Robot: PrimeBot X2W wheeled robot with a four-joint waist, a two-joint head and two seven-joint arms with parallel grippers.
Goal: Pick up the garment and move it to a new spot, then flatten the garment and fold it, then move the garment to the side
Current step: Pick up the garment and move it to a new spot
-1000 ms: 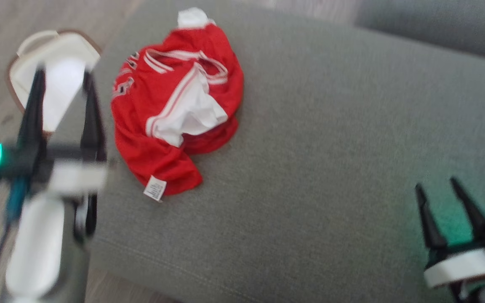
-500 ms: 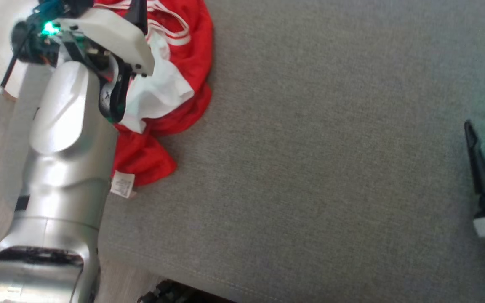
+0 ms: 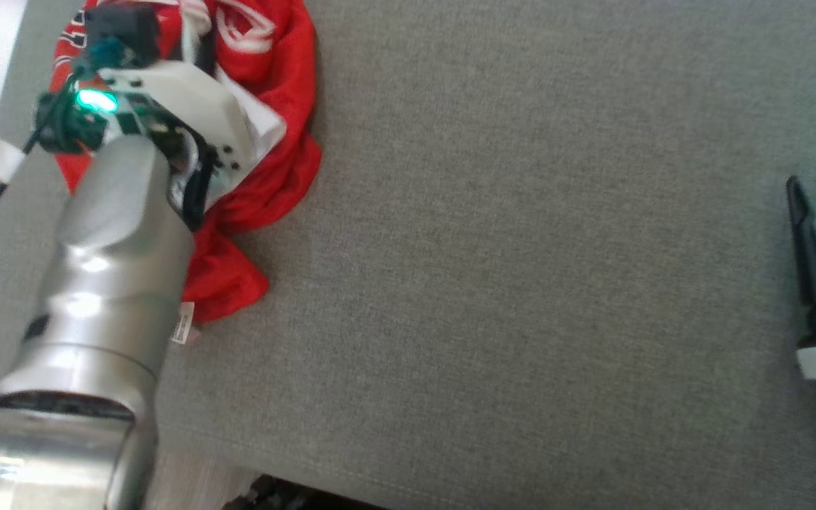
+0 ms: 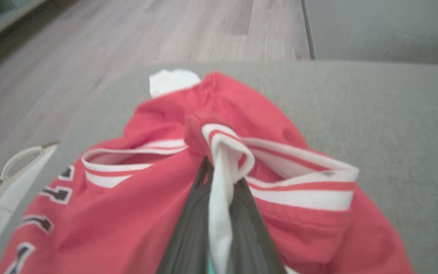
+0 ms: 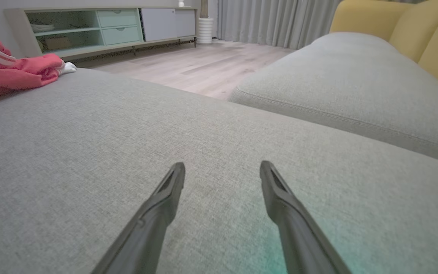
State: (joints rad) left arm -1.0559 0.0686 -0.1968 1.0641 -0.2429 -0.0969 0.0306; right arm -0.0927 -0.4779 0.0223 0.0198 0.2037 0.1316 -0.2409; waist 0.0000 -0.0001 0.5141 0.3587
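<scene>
A grey cushion (image 3: 521,283) carries the garment (image 3: 280,163), bunched at its far left corner; the left tool (image 4: 219,167) is pinched on a fold of white-striped trim. The right tool (image 5: 222,171) hangs wide and empty at the right, well apart; bare cushion lies rightward of the garment, so the left arm (image 3: 110,269) likely carries it right.

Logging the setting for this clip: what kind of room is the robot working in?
Most likely a home living room. The red garment lies on a grey sofa seat cushion, yellow back cushions rise nearby, and a low cabinet and long curtains stand across a wood floor.
</scene>
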